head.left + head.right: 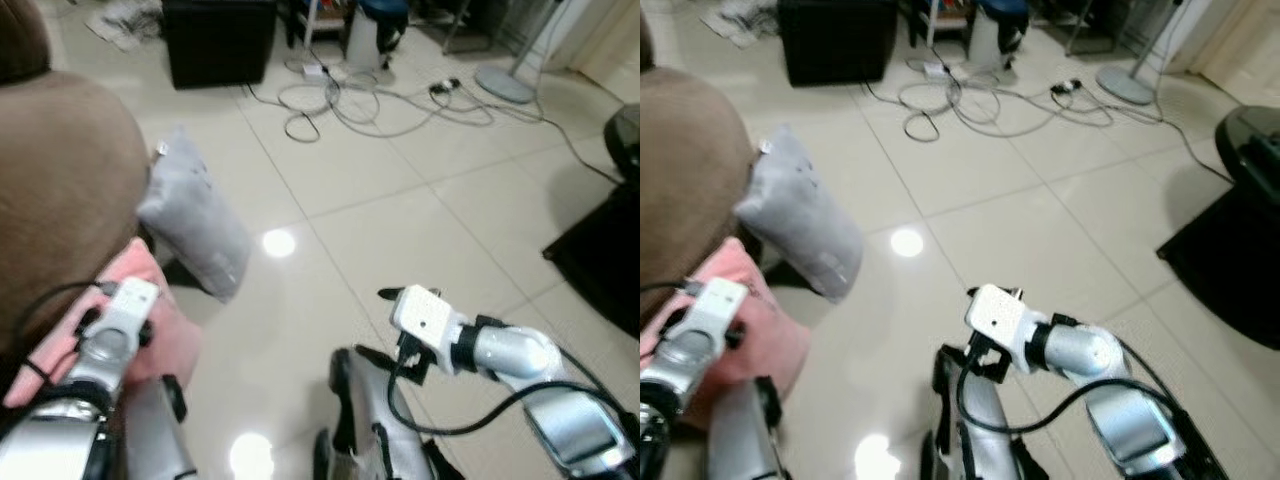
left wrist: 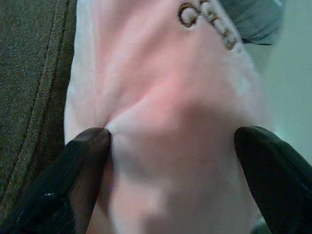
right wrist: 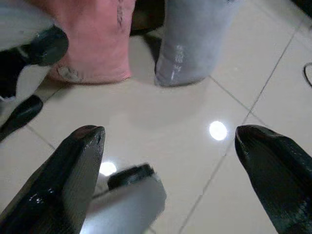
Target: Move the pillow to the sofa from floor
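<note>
A pink pillow (image 1: 168, 335) rests against the front of the brown sofa (image 1: 60, 190) at my lower left. My left gripper (image 2: 180, 170) is open over it, and one finger (image 2: 83, 161) presses a crease into the pink fabric beside the sofa's seam. A grey pillow (image 1: 195, 215) leans upright on the tiled floor against the sofa, just beyond the pink one. My right gripper (image 3: 180, 161) hangs open over bare tiles with nothing between its fingers, pointing toward both pillows (image 3: 195, 39).
A black box (image 1: 220, 40) stands at the back, with loose cables (image 1: 350, 100) and a round stand base (image 1: 505, 85) spread over the floor beyond. Dark furniture (image 1: 605, 255) lines the right edge. My own legs (image 1: 370, 420) are below.
</note>
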Tool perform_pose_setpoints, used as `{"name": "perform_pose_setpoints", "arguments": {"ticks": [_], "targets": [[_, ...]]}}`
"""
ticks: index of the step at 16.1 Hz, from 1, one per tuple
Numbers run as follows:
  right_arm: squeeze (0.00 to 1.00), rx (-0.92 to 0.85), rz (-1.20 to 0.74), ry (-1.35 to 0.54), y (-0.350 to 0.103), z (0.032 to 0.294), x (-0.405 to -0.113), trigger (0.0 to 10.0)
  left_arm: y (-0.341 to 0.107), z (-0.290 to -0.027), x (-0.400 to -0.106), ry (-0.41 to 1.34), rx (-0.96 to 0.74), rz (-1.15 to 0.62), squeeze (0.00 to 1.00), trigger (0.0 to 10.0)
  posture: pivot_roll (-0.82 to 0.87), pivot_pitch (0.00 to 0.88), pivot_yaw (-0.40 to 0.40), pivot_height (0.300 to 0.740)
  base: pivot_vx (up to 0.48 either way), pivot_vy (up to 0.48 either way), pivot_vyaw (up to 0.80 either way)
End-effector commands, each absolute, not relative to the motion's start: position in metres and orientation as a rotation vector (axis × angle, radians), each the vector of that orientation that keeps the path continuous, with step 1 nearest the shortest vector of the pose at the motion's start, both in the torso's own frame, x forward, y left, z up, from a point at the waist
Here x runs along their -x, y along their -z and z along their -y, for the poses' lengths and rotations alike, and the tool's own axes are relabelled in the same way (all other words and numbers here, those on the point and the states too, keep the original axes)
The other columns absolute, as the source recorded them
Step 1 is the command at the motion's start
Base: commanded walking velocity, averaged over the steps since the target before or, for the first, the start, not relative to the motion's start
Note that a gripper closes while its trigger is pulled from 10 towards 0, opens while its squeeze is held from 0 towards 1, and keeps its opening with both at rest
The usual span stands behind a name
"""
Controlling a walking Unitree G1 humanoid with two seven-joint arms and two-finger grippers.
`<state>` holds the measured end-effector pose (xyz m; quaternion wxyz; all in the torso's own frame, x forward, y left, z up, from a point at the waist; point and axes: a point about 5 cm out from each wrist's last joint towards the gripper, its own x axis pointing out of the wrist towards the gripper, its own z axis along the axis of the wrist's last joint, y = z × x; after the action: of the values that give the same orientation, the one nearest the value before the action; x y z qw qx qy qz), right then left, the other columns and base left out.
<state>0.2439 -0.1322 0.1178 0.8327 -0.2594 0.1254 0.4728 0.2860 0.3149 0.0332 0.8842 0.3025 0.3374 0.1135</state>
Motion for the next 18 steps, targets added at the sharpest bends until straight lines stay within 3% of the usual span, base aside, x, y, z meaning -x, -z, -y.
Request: {"name": "perform_pose_setpoints", "arguments": {"ticks": [1,10,14,15,16,17,18], "targets": [[0.0,0.542,-0.284,-0.997,-0.122,0.14,-0.241,10.0,-0.033,-0.317,-0.285,-0.241,-0.661,-0.698,0.0,10.0,-0.28,0.169,-0.266,0.526,0.0,0.0,0.0],[0.0,0.567,-0.322,-1.058,-0.138,0.149,-0.227,10.0,-0.045,-0.338,-0.278,-0.383,-0.836,-0.625,0.0,10.0,-0.29,0.156,-0.337,0.526,0.0,0.0,0.0],[0.0,0.547,-0.347,-1.145,-0.135,0.147,-0.221,10.0,-0.025,-0.33,-0.267,-0.245,-0.78,-0.73,0.0,10.0,-0.27,0.134,-0.327,0.526,0.0,0.0,0.0],[0.0,0.543,-0.348,-1.167,-0.134,0.146,-0.219,10.0,-0.024,-0.33,-0.265,-0.237,-0.778,-0.739,0.0,8.7,-0.27,0.13,-0.324,0.526,0.0,0.0,0.0],[0.0,0.544,-0.348,-1.171,-0.134,0.146,-0.219,10.0,-0.024,-0.331,-0.265,-0.238,-0.783,-0.743,0.0,3.9,-0.27,0.13,-0.324,0.526,0.0,0.0,0.0],[0.0,0.548,-0.349,-1.17,-0.133,0.147,-0.219,10.0,-0.024,-0.332,-0.264,-0.24,-0.79,-0.755,0.0,0.0,-0.26,0.119,-0.321,0.526,0.0,0.0,0.0],[0.0,0.549,-0.348,-1.169,-0.132,0.148,-0.22,10.0,-0.024,-0.333,-0.264,-0.236,-0.791,-0.759,0.0,0.0,-0.26,0.119,-0.321,0.526,0.0,0.0,0.0]]}}
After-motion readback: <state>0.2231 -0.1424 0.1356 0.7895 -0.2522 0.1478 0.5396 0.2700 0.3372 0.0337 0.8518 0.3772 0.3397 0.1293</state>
